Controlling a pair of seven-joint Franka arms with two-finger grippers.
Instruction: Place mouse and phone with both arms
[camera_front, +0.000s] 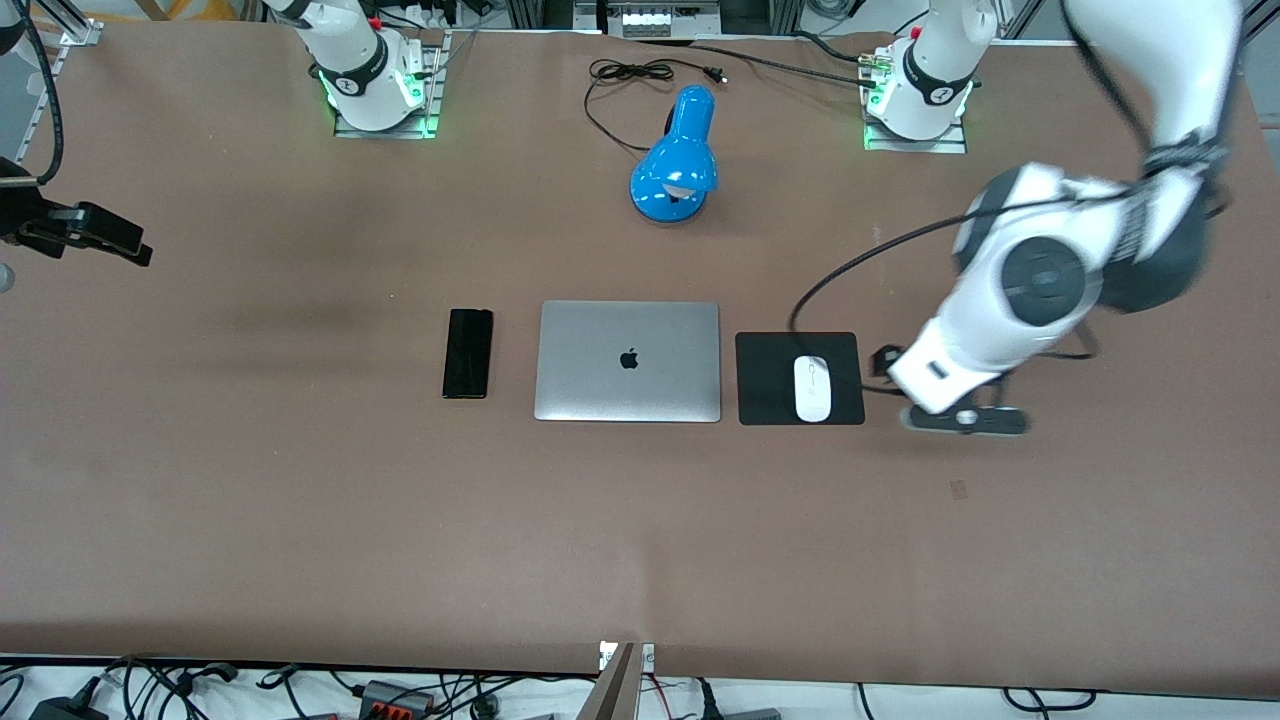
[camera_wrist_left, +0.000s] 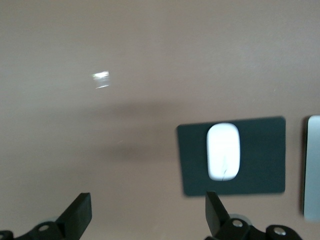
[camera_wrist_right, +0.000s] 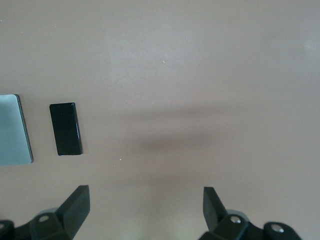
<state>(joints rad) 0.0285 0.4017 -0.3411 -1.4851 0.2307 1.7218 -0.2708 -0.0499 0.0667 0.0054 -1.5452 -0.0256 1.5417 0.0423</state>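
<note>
Seemingly both things are set down, with both arms clear of them.
The left claw (camera_wrist_left: 148, 217) hangs released and empty over bare surface (camera_front: 640, 540), just beside the black pad (camera_front: 772, 385) where the mouse (camera_front: 812, 388) lies; the right claw (camera_wrist_right: 146, 214), likewise released, hangs well apart from the phone (camera_front: 468, 353), which lies flat beside the closed laptop (camera_front: 628, 361). Next, I judge, the left only needs to swing back outward, away from the pad, while the right stays about where it is. A blue lamp (camera_front: 676, 160) and its cord (camera_front: 640, 75) sit well apart; nothing blocks either arm.
</note>
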